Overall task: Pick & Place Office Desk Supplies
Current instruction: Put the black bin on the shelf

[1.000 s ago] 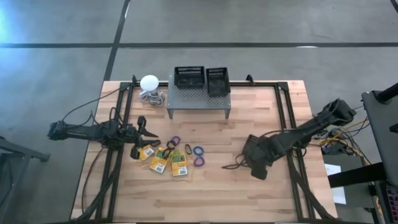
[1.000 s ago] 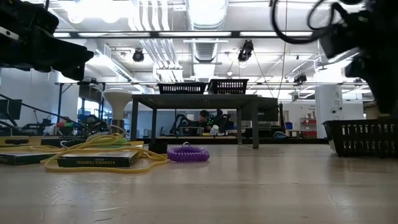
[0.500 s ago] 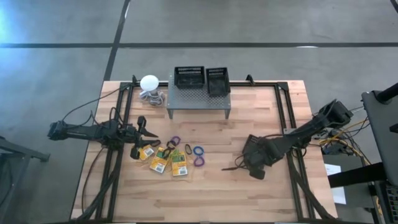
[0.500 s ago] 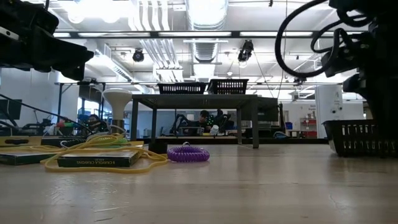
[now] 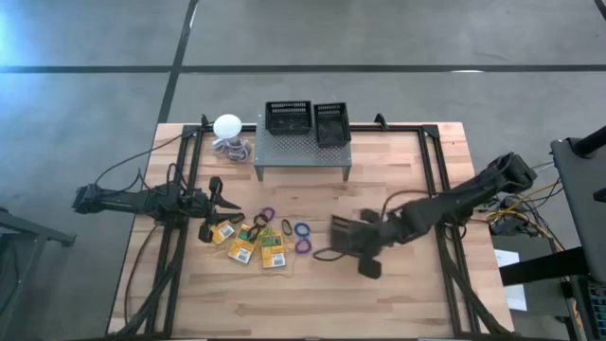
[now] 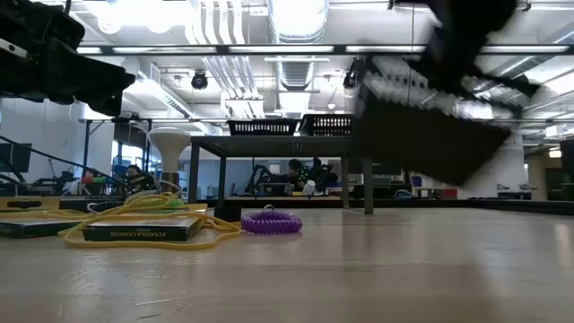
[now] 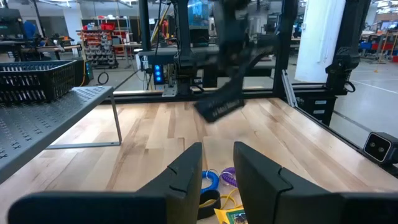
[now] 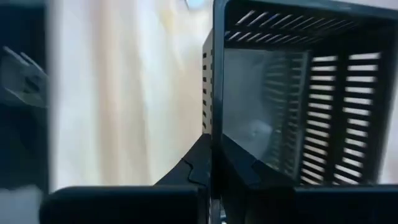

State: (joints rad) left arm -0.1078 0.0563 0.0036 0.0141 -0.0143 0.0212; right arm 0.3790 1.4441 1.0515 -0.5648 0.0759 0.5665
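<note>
Partly legible text and labels on the supply boxes.

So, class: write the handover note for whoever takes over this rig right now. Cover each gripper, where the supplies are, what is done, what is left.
Right gripper: shut on a black mesh tray, held tilted above the table's middle.
Left gripper: hangs partly open by the pile, holding nothing visible.
Supplies: yellow-and-green boxes, coloured rings and rubber bands lie loose on the table's left half. Two more mesh trays sit on the grey stand.
Done: one tray picked up.
Left: set the tray down and likely sort all loose items; none is in a tray yet.
</note>
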